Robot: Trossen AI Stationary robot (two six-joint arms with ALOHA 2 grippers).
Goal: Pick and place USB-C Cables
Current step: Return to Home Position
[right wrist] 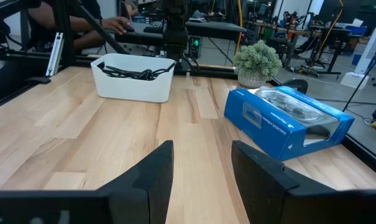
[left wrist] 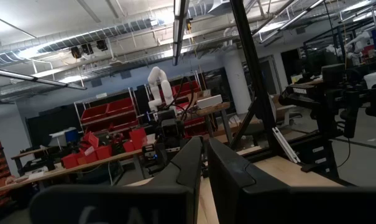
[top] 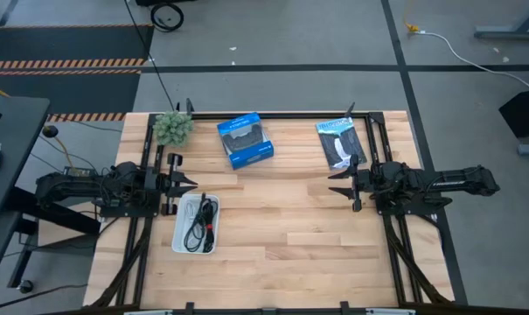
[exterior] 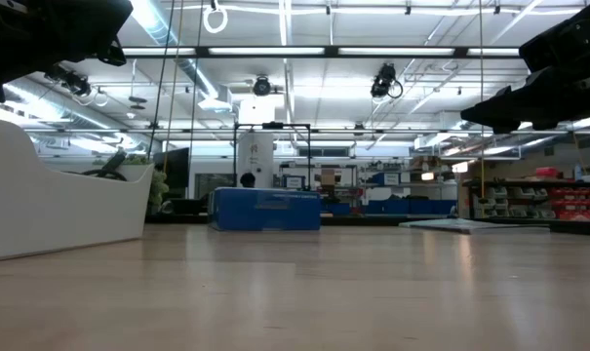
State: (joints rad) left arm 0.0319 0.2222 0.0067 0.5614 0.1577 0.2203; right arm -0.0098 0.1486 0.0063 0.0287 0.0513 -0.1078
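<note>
A white tray [top: 197, 223] stands on the table's left half and holds black coiled cables [top: 198, 223], one with a red tie [top: 211, 224]. I can make out a white cable against the tray. In the right wrist view the cables [right wrist: 135, 73] lie inside the tray [right wrist: 135, 86]. My left gripper [top: 191, 184] hovers level just beyond the tray's far end, shut and holding nothing; its fingers nearly meet in the left wrist view [left wrist: 204, 163]. My right gripper [top: 331, 184] hovers open over the table's right half, its fingers apart in the right wrist view [right wrist: 202, 163].
A blue box [top: 245, 140] and a black-and-white packet [top: 341, 143] lie near the far edge. A small potted plant [top: 172, 128] stands at the far left corner. Bare wood lies between the two grippers and toward the near edge. A person's hand [right wrist: 116, 23] shows beyond the table.
</note>
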